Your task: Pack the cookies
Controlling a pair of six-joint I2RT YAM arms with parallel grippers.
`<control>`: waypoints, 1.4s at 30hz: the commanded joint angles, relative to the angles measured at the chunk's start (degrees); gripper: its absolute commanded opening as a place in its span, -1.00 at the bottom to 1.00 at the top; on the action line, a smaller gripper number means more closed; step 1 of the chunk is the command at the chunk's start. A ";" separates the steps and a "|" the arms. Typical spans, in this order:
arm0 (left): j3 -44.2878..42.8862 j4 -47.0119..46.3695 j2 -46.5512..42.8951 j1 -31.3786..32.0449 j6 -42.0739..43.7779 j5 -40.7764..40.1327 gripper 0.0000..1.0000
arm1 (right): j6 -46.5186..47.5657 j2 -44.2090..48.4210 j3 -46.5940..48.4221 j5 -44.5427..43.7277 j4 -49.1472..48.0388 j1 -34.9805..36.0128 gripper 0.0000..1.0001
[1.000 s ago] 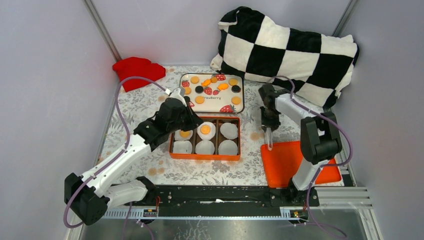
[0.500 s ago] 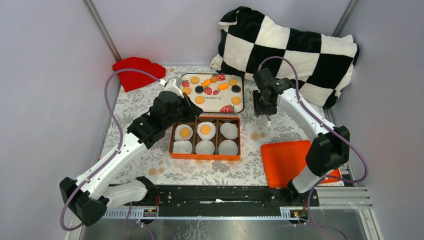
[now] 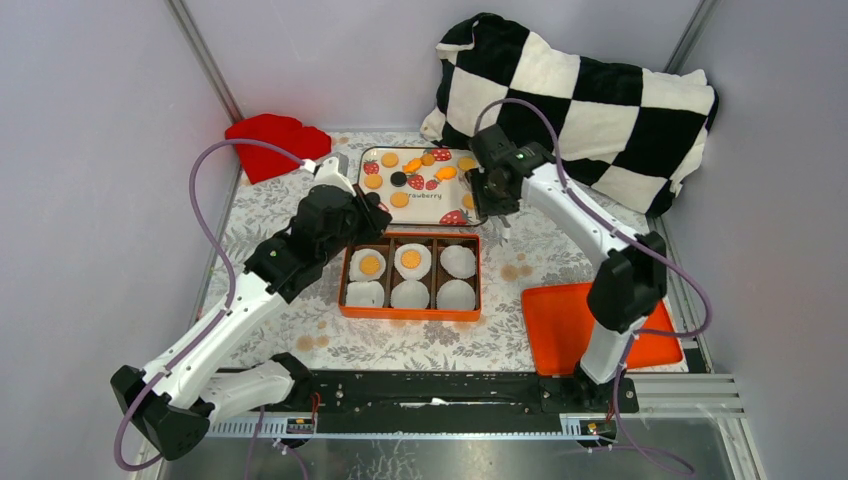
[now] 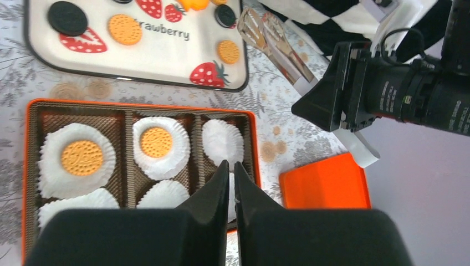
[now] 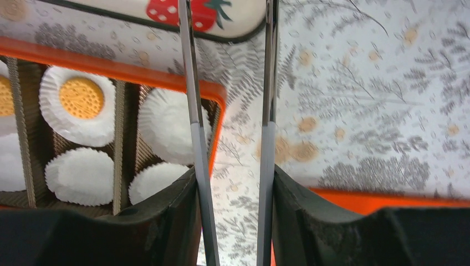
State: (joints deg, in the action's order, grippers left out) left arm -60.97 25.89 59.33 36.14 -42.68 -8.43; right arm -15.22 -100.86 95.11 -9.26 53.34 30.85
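Round orange-yellow cookies [image 3: 371,265] fill two white paper cups [image 4: 47,172] of our orange box [image 4: 138,103]; our closed, empty left pincer [image 4: 231,166] has withdrawn, and metal tongs [image 4: 280,47] gripped in our right pincer [image 5: 233,177] have reached the strawberry-print tray [image 4: 166,55] for more.

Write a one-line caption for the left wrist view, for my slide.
Left gripper, shut, over the orange box: two cookies sit in paper cups; tongs hover beside the strawberry tray.
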 commanded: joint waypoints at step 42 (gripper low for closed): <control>2.68 3.33 -2.38 -2.24 1.28 -2.51 -0.69 | 0.88 -12.24 0.13 -4.80 -2.97 1.13 -0.47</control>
State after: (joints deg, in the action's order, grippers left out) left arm -59.46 30.46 57.78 34.44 -41.36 -12.29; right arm -14.06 -113.71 94.94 -11.35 50.26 31.86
